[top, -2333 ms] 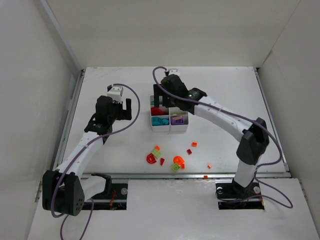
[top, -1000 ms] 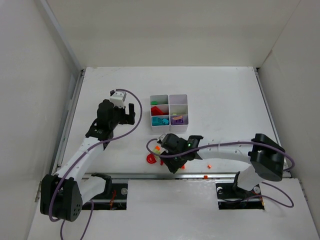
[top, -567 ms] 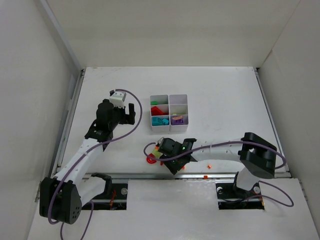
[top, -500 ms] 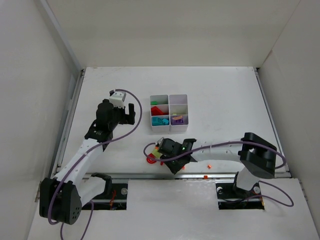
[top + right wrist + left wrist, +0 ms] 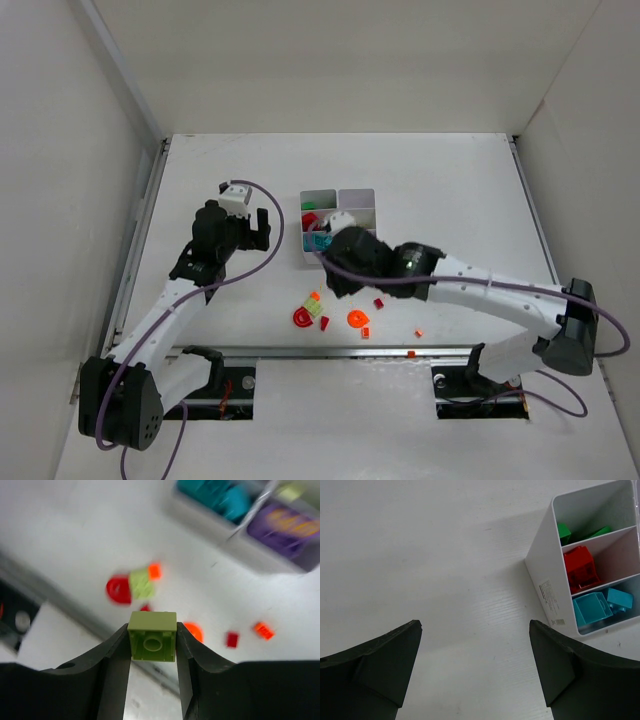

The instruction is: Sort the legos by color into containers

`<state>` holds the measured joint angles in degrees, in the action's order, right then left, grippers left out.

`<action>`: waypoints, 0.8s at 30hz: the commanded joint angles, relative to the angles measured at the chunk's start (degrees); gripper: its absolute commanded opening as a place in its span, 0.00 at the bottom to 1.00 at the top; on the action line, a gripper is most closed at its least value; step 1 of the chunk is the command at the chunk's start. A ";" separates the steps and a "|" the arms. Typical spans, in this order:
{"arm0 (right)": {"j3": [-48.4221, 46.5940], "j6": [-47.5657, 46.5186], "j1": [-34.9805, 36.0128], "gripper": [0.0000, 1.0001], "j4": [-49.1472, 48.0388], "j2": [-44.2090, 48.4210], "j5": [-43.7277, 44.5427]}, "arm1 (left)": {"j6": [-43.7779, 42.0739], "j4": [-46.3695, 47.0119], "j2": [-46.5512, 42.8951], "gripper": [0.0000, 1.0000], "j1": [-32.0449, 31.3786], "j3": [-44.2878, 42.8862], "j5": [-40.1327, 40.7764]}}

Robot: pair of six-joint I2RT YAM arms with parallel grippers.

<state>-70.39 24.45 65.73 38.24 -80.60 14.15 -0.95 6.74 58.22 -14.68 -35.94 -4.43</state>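
From above, the right end effector (image 5: 342,268) is seen at the near end of the containers (image 5: 358,194), with several legos (image 5: 313,306) loose on the surface (image 5: 450,170). The left end effector (image 5: 262,228) is held near the organiser's left side.

In the left wrist view, its jaws are spread wide and nothing is gripped. A green brick (image 5: 564,531), a red brick (image 5: 580,566) and a teal brick (image 5: 592,607) are each lodged in a separate compartment.

In the right wrist view, a lime brick (image 5: 152,636) is pinched squarely between the narrowed jaws. It should be lifted clear of the rim, centred over the lime compartment, which cannot be made out through the blur, and released low.
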 commanded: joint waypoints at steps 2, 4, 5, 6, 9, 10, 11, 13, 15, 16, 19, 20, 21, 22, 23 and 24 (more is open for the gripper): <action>-8.08 0.78 -13.33 0.00 -1.58 -4.46 7.38 | 1.04 2.75 -1.61 0.87 -0.26 1.23 -0.41; -12.30 0.78 -19.57 0.00 -2.28 -9.56 5.10 | 1.04 2.75 -1.61 0.87 -0.26 1.23 -0.41; -13.62 0.26 -21.25 0.00 -2.29 -11.32 4.40 | 1.04 2.75 -1.61 0.87 -0.26 1.23 -0.41; -14.94 0.25 -22.57 0.00 -2.29 -12.90 4.39 | 1.04 2.75 -1.61 0.87 -0.26 0.70 -0.41; -18.11 0.25 -25.83 0.00 -2.82 -17.13 5.79 | 1.04 2.22 -1.61 0.87 -0.26 0.70 0.12; -18.12 0.25 -26.96 0.00 -3.43 -17.83 5.80 | 1.04 1.70 -1.61 0.87 -0.26 0.70 0.64; -18.72 -0.36 -27.58 0.00 -4.22 -19.15 5.19 | 1.04 1.69 -1.61 0.87 -0.26 0.70 0.65; -20.04 -0.36 -28.46 0.00 -4.23 -20.64 4.13 | 1.04 1.69 -1.61 0.87 0.26 0.70 0.65; -20.57 -0.36 -29.00 0.00 -4.23 -21.96 3.60 | 1.04 1.69 -1.61 0.87 0.87 0.70 0.65; -20.58 -0.36 -29.00 0.00 -4.23 -21.97 3.60 | 1.04 1.69 -1.61 0.87 0.88 0.70 0.65; -19.43 -0.36 -29.61 0.16 -4.93 -21.97 2.91 | 0.52 1.69 -1.61 0.87 1.41 0.70 1.17; -19.43 -0.36 -29.61 0.30 -4.93 -22.67 2.90 | 0.51 2.30 -1.61 0.87 1.93 0.70 1.17; -20.04 -0.36 -29.61 0.46 -4.93 -22.67 2.20 | 0.51 2.31 -1.09 0.87 1.93 0.70 1.17; -20.57 -0.36 -30.13 0.58 -4.93 -23.46 2.20 | 0.51 2.31 -1.09 0.87 2.45 0.70 1.17; -21.19 -0.36 -30.14 0.72 -4.93 -24.25 2.20 | 0.51 2.31 -1.09 0.87 2.46 0.70 1.17; -21.71 -0.97 -30.14 0.77 -4.93 -24.26 2.20 | 0.51 2.31 -1.09 0.87 2.46 0.70 1.17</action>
<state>-88.23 24.14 36.29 35.55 -104.05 16.97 -0.80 7.22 58.00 -12.69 -35.11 -3.84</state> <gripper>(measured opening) 0.736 0.866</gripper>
